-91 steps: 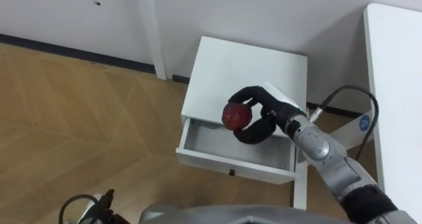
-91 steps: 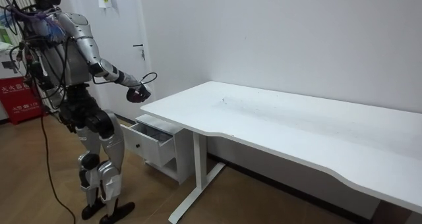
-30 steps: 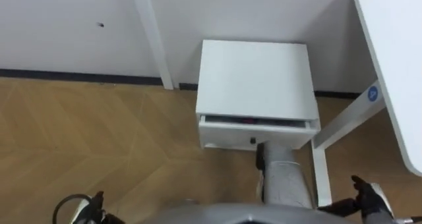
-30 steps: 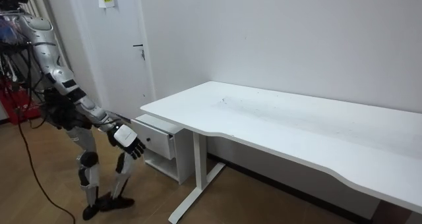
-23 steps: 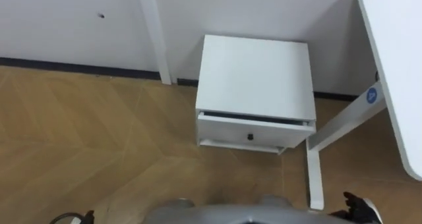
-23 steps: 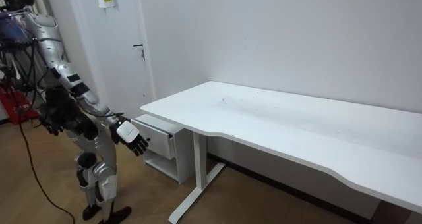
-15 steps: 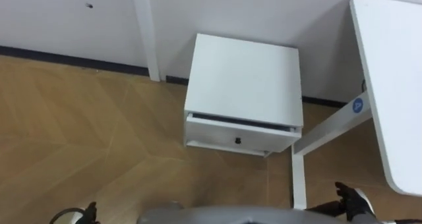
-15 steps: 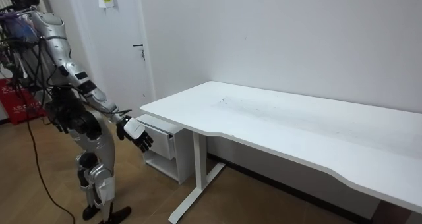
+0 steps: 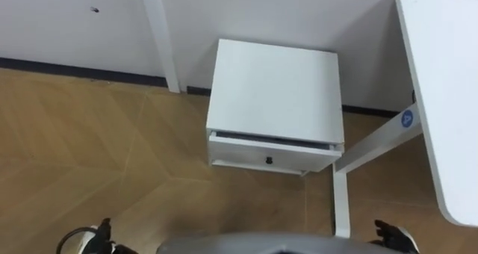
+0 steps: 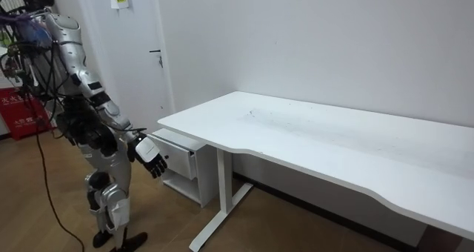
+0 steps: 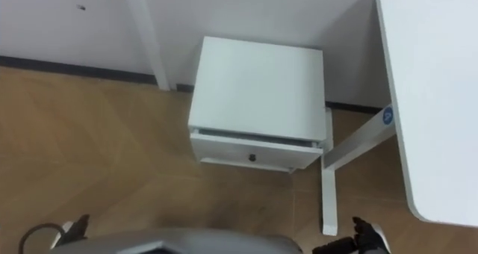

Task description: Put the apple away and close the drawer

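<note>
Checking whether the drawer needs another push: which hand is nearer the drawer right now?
Right. The right hand hangs open just in front of the drawer, off its right corner. The left hand sits farther away, low on the robot's left side.

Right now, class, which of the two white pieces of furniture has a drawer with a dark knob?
The small cabinet by the wall; its drawer faces the robot. The long desk beside it shows none.
</note>
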{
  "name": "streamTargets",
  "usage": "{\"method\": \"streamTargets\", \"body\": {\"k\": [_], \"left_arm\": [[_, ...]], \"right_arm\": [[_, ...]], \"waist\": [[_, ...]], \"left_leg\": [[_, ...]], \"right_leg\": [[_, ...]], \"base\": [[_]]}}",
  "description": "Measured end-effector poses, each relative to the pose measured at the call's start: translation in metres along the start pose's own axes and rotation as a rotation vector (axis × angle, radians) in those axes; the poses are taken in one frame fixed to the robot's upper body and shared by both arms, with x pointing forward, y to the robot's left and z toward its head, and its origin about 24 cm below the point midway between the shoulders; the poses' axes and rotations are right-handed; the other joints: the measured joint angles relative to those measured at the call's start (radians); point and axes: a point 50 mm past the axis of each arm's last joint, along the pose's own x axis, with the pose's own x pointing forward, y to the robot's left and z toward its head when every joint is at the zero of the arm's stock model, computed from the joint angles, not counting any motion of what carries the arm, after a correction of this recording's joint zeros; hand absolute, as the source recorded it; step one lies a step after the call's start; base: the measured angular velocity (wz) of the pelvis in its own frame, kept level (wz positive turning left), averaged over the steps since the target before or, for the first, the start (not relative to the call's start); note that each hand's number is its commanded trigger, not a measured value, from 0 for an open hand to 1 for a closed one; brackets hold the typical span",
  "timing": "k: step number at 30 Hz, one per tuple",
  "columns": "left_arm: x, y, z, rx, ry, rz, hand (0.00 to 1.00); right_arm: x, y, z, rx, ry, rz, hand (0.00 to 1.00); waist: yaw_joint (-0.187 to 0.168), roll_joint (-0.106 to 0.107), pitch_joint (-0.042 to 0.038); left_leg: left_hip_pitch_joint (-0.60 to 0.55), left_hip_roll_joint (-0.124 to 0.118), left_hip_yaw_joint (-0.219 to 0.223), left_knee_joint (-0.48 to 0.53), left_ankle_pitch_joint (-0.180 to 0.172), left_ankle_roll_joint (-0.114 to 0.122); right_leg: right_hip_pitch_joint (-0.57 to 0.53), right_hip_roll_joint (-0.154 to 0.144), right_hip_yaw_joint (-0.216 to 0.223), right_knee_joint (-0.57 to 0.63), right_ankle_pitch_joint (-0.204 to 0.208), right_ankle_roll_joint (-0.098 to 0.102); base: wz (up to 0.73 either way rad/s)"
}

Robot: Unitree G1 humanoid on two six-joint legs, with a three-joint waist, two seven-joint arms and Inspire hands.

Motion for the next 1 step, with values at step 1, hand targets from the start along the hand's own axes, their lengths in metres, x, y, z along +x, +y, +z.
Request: {"method": "streamTargets", "body": {"k": [1], "left_arm": [[-0.0001, -0.0008, -0.0001, -0.001, 0.003, -0.001, 0.0]], "right_arm": [[-0.0003, 0.0015, -0.0016, 0.0, 0.005, 0.007, 0.0]], "waist": [[-0.001, 0.002, 0.0002]], "left_leg": [[0.003, 0.0, 0.001, -0.003, 0.0, 0.0]], "right_leg": [[0.001, 0.0, 0.001, 0.0, 0.0, 0.0]], "base": [[0.0]]}}
